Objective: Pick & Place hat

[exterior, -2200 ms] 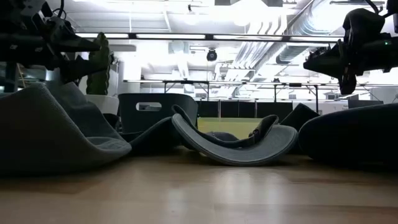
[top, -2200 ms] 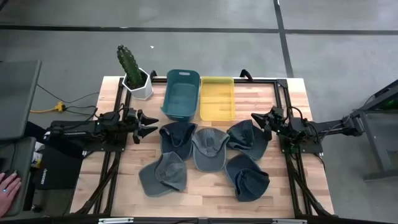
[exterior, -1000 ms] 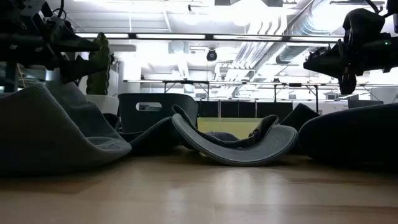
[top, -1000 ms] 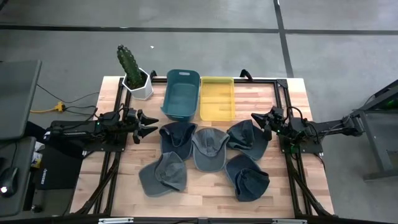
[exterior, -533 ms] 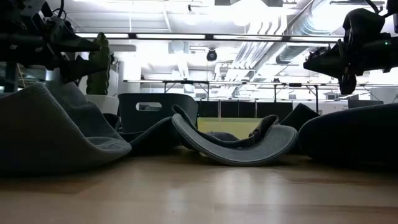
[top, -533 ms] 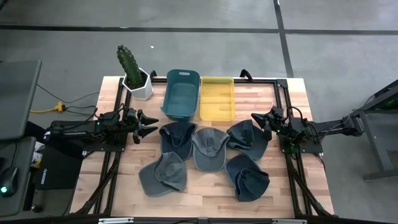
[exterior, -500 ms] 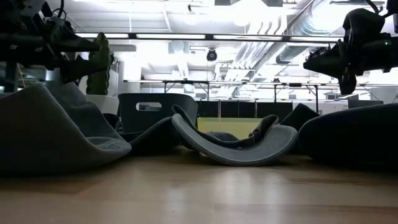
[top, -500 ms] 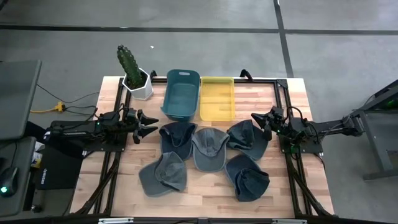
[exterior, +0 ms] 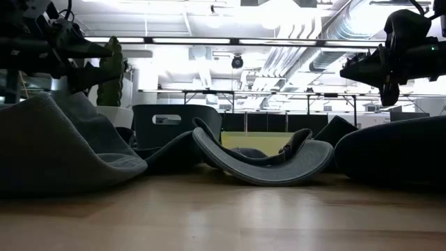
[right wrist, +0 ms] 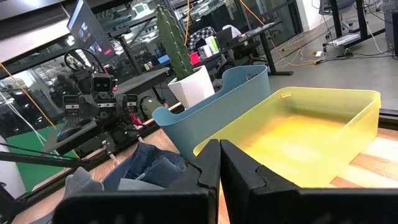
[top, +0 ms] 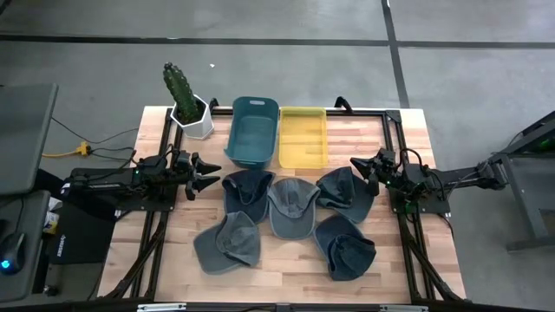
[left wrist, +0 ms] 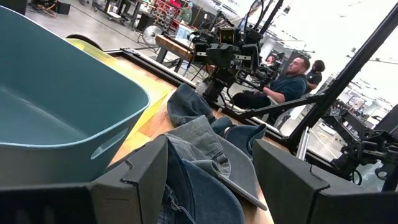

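Several caps lie crown-down or crumpled in the middle of the table: a blue denim cap point(top: 246, 191), a grey cap point(top: 290, 206), a dark cap point(top: 344, 188), a grey cap point(top: 227, 241) and a dark cap point(top: 345, 247) nearer the front. My left gripper point(top: 206, 174) point(left wrist: 211, 152) hangs open above the table, just left of the denim cap point(left wrist: 199, 186). My right gripper point(top: 355, 166) point(right wrist: 219, 152) is shut and hovers by the right-hand dark cap's far edge. In the low view both grippers are well above the caps.
A teal bin point(top: 252, 130) and a yellow bin point(top: 303, 137) stand side by side at the far edge. A cactus in a white pot point(top: 187, 106) stands at the far left corner. Bare wood point(top: 286, 273) lies along the near edge. People sit beyond the table point(left wrist: 283, 81).
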Action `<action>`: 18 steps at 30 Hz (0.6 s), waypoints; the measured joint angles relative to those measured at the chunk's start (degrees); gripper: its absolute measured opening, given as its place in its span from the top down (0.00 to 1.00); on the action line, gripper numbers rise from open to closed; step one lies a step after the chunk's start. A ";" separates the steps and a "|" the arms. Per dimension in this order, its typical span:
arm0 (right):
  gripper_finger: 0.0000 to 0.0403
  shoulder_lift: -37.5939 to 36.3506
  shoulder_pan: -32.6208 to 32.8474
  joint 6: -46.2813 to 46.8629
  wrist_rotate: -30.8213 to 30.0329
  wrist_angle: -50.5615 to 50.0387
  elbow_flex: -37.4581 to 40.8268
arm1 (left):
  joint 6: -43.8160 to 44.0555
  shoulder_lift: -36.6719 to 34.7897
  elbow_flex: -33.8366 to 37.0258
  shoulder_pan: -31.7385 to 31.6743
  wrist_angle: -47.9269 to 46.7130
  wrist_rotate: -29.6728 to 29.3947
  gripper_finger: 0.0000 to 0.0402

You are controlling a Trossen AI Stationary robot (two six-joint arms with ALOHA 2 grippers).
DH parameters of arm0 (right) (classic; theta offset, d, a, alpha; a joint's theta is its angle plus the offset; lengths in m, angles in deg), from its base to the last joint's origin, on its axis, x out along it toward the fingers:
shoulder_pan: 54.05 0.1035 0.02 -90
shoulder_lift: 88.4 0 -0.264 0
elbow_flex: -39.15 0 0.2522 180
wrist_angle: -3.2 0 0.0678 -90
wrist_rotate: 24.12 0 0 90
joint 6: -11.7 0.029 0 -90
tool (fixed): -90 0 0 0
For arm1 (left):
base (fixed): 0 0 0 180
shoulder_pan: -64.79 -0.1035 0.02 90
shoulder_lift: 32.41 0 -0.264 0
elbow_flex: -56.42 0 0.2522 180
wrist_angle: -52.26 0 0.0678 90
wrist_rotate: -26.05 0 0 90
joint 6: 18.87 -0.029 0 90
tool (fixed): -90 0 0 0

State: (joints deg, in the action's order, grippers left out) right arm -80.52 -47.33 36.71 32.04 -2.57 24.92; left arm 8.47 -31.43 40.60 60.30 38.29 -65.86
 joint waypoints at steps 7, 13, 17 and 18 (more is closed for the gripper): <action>0.99 0.01 0.02 -0.01 0.00 -0.02 -0.01 | 0.00 0.00 0.00 0.01 0.02 -1.17 0.47; 0.99 0.00 0.01 0.00 0.00 -0.02 -0.01 | 0.00 0.00 0.00 0.00 0.40 -3.19 0.47; 0.99 0.02 0.01 0.00 0.00 -0.02 -0.02 | 0.59 0.00 0.00 0.00 0.38 -4.24 0.47; 0.99 0.00 0.02 -0.02 -0.02 0.00 0.00 | 1.23 0.00 0.00 0.00 0.29 -4.24 0.47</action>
State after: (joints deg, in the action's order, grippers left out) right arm -80.51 -47.31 36.69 32.01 -2.57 24.92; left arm 9.70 -31.43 40.60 60.30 38.57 -70.11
